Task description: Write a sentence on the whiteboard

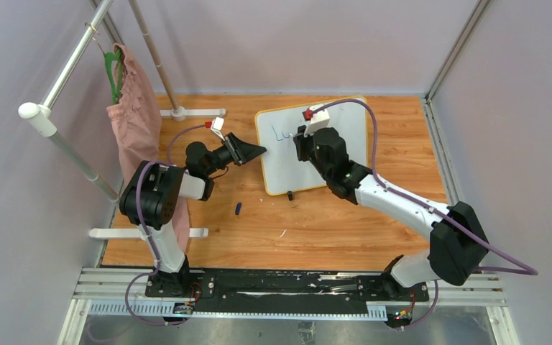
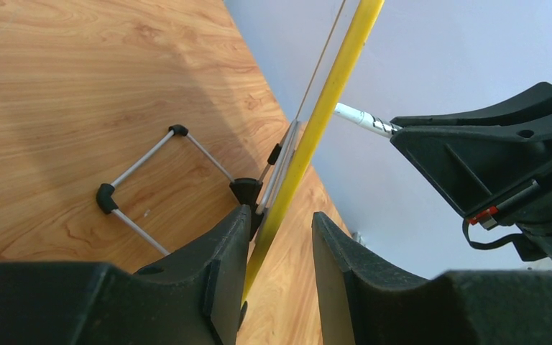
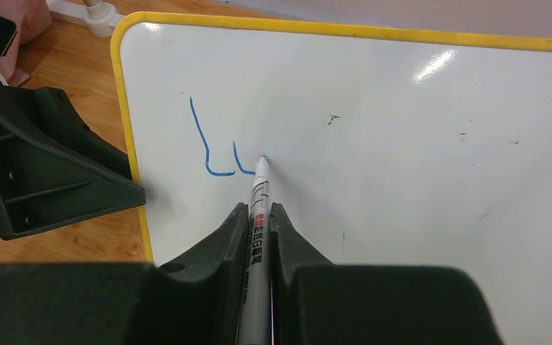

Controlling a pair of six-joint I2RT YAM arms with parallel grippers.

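The right tool (image 3: 259, 210) pinches a marker (image 3: 261, 183), its tip touching the whiteboard (image 3: 402, 144) beside blue strokes (image 3: 205, 147), while the left tool (image 2: 280, 214) straddles the yellow rim (image 2: 330, 86), its grip impossible to tell.

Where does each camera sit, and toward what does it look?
Top external: above and behind the arms, looking down on the table, whiteboard and both arms.
Left wrist: on its arm, looks along the whiteboard's yellow rim; the left gripper straddles it.
Right wrist: on its arm, facing the whiteboard's face; right gripper holds the marker on blue strokes.
Shared: each wrist view shows the other gripper.
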